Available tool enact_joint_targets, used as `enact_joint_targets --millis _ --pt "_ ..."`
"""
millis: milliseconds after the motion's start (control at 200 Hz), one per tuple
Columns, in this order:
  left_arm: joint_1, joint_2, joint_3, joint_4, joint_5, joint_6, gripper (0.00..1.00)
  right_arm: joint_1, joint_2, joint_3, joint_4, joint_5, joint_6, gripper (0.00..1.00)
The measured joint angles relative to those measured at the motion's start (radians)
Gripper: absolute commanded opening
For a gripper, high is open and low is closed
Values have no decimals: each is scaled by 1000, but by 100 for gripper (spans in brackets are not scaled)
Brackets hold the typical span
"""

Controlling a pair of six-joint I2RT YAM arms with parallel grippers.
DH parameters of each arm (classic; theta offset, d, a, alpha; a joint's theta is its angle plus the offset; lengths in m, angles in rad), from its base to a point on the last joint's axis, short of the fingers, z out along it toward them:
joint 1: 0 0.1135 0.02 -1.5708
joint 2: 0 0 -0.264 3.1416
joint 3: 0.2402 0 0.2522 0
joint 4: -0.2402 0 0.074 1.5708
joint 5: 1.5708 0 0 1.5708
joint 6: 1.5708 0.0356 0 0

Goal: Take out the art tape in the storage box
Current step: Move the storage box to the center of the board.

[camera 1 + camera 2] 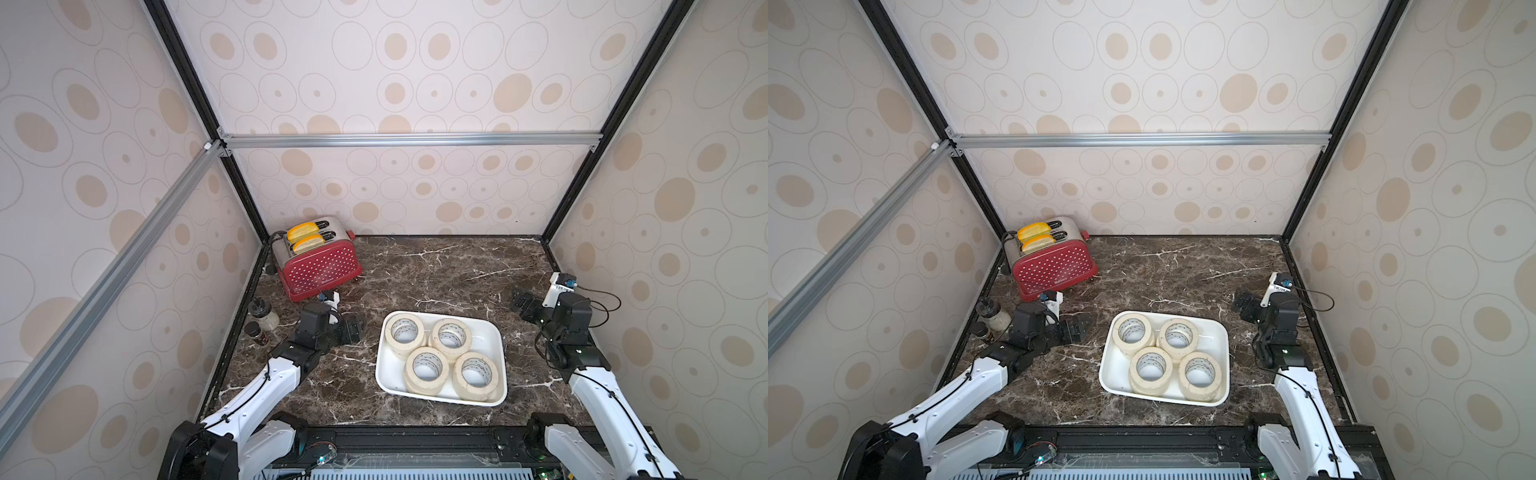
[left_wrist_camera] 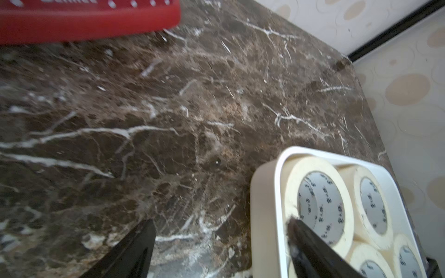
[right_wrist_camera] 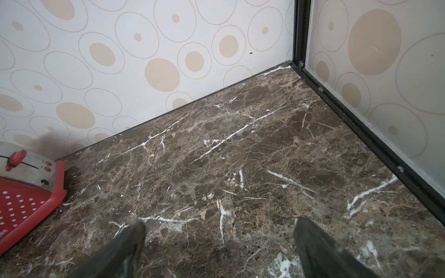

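Note:
The storage box [image 1: 493,341] is a shallow white tray on the dark marble table, seen in both top views [image 1: 1219,347]. Several cream rolls of art tape [image 1: 407,330] lie flat in it, apparently stacked in two layers. My left gripper [image 1: 355,328] is open, just left of the box's far left corner and apart from it. In the left wrist view the left gripper [image 2: 221,222] has only marble and the box wall [image 2: 263,204] between its fingers, and one finger overlaps a tape roll [image 2: 295,178]. My right gripper [image 1: 519,305] is open over bare marble, right of the box, and the right wrist view shows the right gripper [image 3: 219,222] with nothing in it.
A red dotted toaster [image 1: 320,266] with two toast slices stands at the far left corner. Two small jars [image 1: 264,316] sit by the left wall behind the left arm. Patterned walls close in the table on three sides.

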Motion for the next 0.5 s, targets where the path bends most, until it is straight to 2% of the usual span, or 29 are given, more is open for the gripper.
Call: enact_joint_targets --millis 185,501 --pt "-85 29 33 -120 92 7 76 0 -42 -8 -54 -5 11 100" --pt "-139 135 82 -207 172 39 63 0 -71 -13 -93 -1 23 100"
